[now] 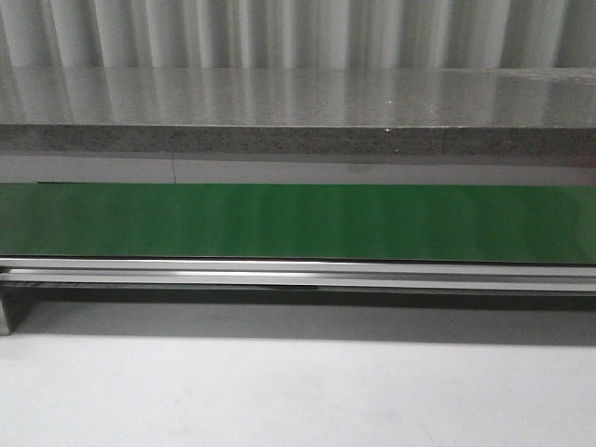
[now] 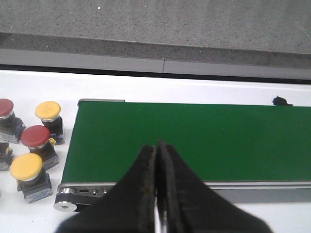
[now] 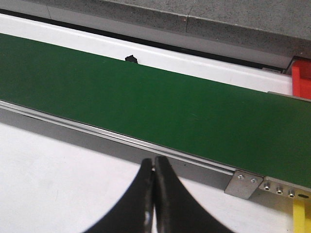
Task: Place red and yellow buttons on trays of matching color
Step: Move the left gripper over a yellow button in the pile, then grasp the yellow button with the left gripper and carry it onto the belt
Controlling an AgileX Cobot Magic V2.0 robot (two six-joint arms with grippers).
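Note:
Two yellow buttons (image 2: 47,110) (image 2: 26,167) and two red buttons (image 2: 35,136) (image 2: 5,108) stand on the white table beside the end of the green conveyor belt (image 2: 194,141), in the left wrist view. My left gripper (image 2: 156,148) is shut and empty above the belt's near edge. My right gripper (image 3: 154,163) is shut and empty over the white table, just short of the belt (image 3: 146,102). A corner of the red tray (image 3: 301,77) and a sliver of the yellow tray (image 3: 301,216) show at the edge of the right wrist view. Neither gripper shows in the front view.
The green belt (image 1: 298,223) runs across the front view with a metal rail (image 1: 298,272) along its near side. A grey stone ledge (image 1: 298,112) lies behind it. A small black object (image 3: 130,59) sits on the white strip beyond the belt.

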